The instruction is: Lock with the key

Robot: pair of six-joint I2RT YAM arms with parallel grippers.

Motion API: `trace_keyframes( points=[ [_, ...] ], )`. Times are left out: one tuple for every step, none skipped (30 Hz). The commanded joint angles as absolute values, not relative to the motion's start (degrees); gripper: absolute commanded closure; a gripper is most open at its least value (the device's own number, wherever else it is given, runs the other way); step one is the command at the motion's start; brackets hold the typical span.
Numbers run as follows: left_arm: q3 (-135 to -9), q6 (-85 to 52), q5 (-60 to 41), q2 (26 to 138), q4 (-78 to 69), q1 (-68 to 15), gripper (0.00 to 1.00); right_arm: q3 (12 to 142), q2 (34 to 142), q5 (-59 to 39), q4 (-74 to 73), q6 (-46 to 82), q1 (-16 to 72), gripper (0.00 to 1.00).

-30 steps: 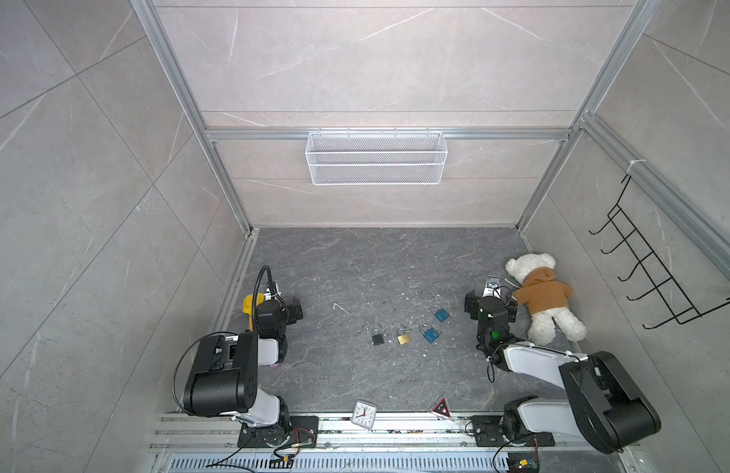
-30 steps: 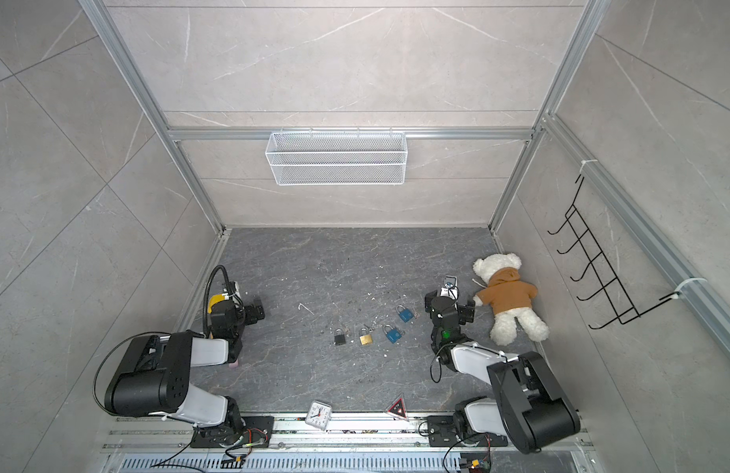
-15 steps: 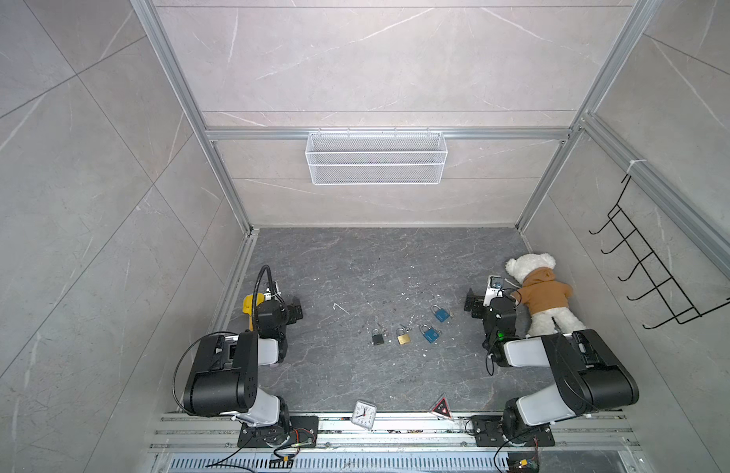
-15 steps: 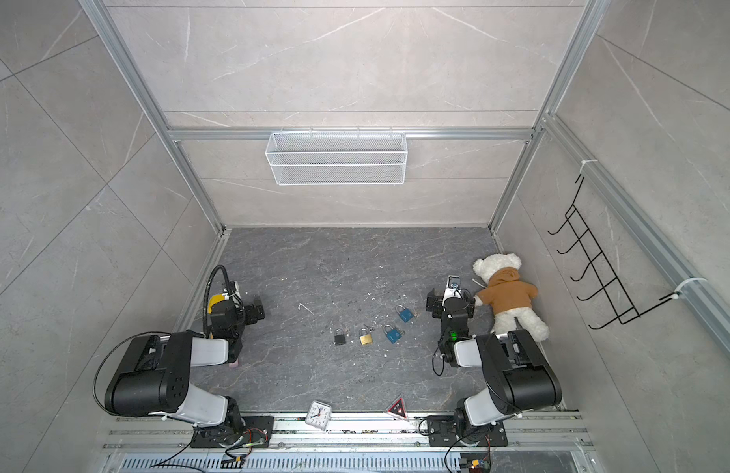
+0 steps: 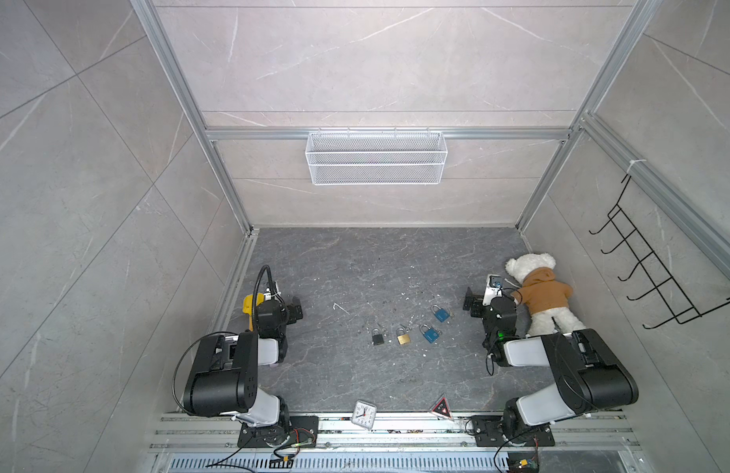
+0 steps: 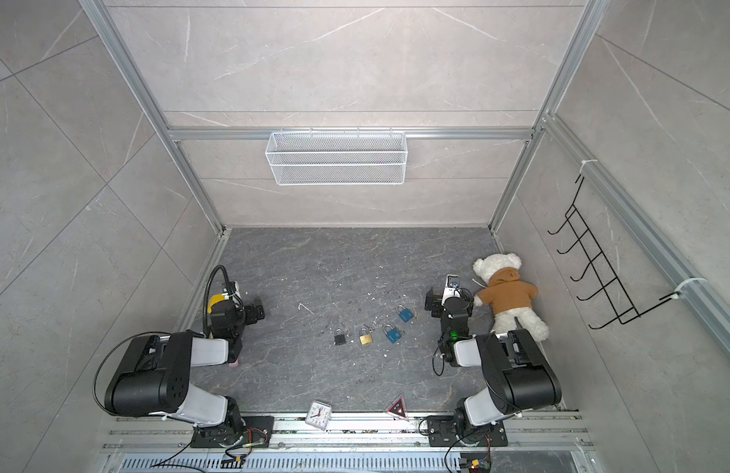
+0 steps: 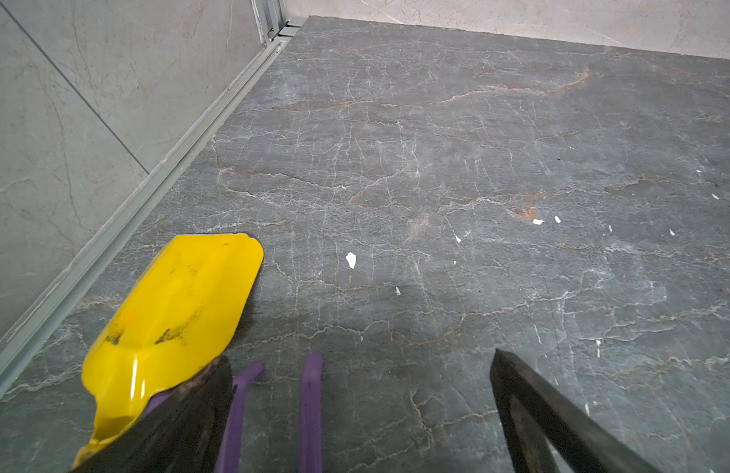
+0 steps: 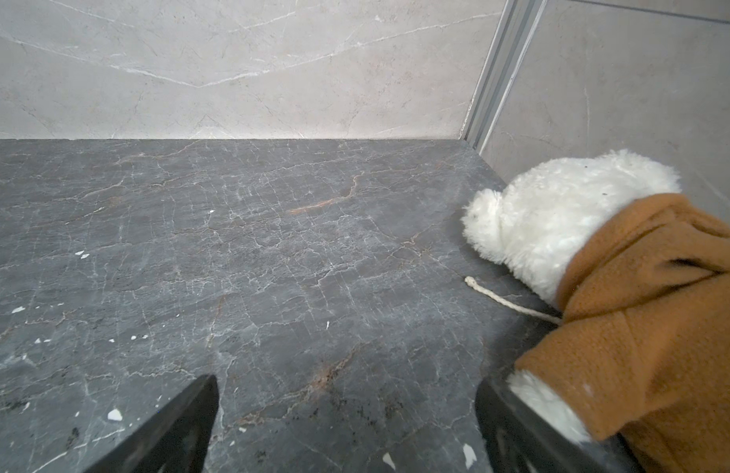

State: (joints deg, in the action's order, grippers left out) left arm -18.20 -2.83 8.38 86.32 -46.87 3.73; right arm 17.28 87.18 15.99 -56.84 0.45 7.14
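Brass padlock [image 5: 403, 338] lies flat, shackle [image 5: 401, 330] toward the rear wall [image 5: 375, 204].

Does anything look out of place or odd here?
Yes. A teddy bear lies sprawled by the right wall, its paw against a finger of the open right gripper. A small alarm clock sits askew on the front rail, and white chips litter the floor. None belongs to a lock task.

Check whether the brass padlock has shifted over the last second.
No. The brass padlock lies where it did, between the black padlock and the nearer blue padlock, unchanged against the clock at the front rail.
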Motion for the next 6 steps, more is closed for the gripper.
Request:
trace_keyframes(
  points=[
    [-19.43,-2.93,7.91,85.79,-50.32,3.60,0.00,19.30,87.76,14.61,-54.88,1.78,6.86,0.00],
    [-19.47,-2.94,7.88,85.83,-50.33,3.59,0.00,19.50,87.89,14.32,-54.63,1.92,6.78,0.00],
    [-19.42,-2.90,7.89,85.82,-50.36,3.59,0.00,19.59,87.98,13.52,-54.62,2.06,6.40,0.00],
    [-19.51,-2.95,7.86,85.83,-50.33,3.55,0.00,19.51,87.85,13.36,-54.50,2.16,6.16,0.00],
    [-19.44,-2.98,7.91,85.79,-50.34,3.56,0.00,19.45,87.73,13.36,-54.76,2.25,6.23,0.00],
    [-19.45,-2.99,7.91,85.79,-50.36,3.60,0.00,19.13,87.65,13.27,-55.30,2.20,6.02,0.00]
  ],
)
